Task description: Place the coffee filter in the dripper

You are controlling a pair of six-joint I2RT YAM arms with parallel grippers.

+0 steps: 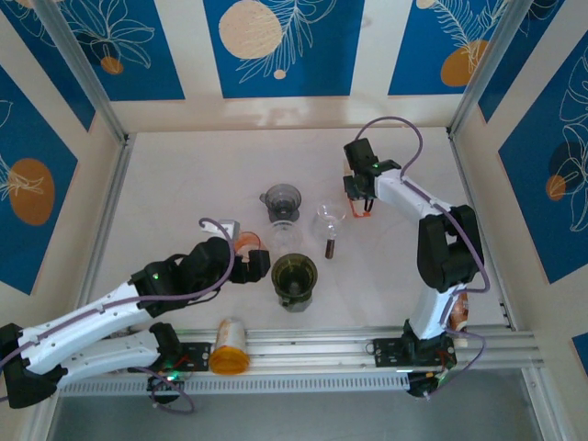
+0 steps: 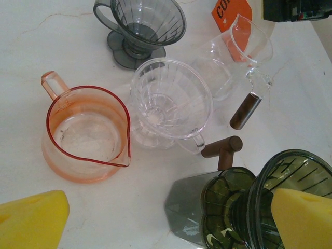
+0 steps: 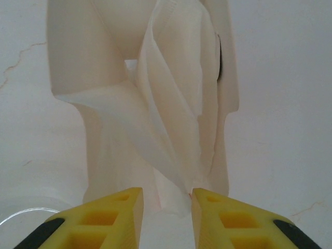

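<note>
The right end effector (image 3: 167,194) sets its yellow fingers narrowly apart around the lower fold of a paper coffee filter (image 3: 176,104), which stands in an orange and white holder (image 3: 67,52) on the desk (image 3: 280,78). They do not pinch it yet. The filter looks featherlight, limp and easily creased, so that stiffer folded seam is likely the best hold. The left end effector (image 2: 168,199) hangs released above a clear dripper (image 2: 171,104).

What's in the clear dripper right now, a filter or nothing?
Empty: the clear dripper shows bare ribs through its bowl, nothing inside.
</note>
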